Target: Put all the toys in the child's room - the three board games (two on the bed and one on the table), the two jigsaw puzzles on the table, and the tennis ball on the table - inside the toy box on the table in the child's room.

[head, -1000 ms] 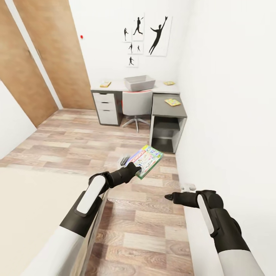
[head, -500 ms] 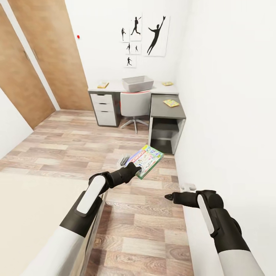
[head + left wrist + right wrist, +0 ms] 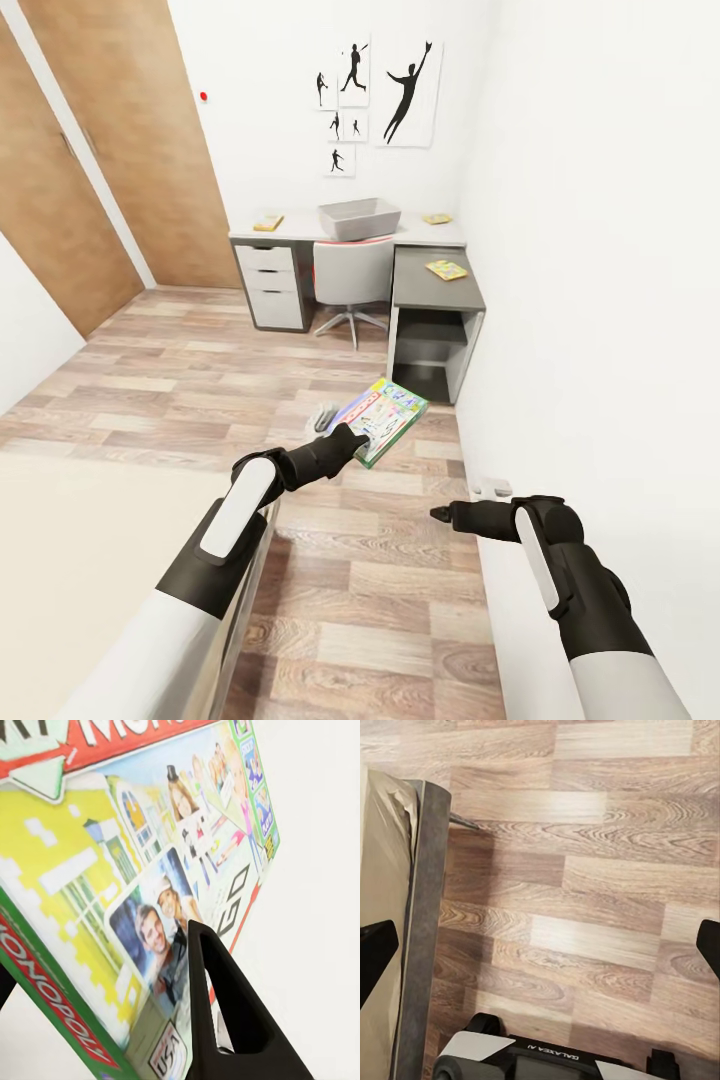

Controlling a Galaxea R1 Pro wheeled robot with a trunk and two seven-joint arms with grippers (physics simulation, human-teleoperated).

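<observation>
While robot stands well apart from table (image 3: 300, 226), head view: left gripper (image 3: 352, 437) holds board game (image 3: 382, 418) by one edge, out over floor; toy box (image 3: 359, 217) on desk far ahead. Risk: box pivots, slips during transit.
Left wrist view: finger (image 3: 225, 1012) across Monopoly lid, near corner; shallow bite.
Right wrist view: right gripper (image 3: 540, 941) wide, empty; bed (image 3: 390, 907) frame close, may clip it.

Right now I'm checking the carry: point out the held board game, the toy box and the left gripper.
board game (image 3: 385, 415), head view, cover.
toy box (image 3: 358, 219), head view, front wall.
left gripper (image 3: 357, 437), head view, fingertips on the game.
</observation>
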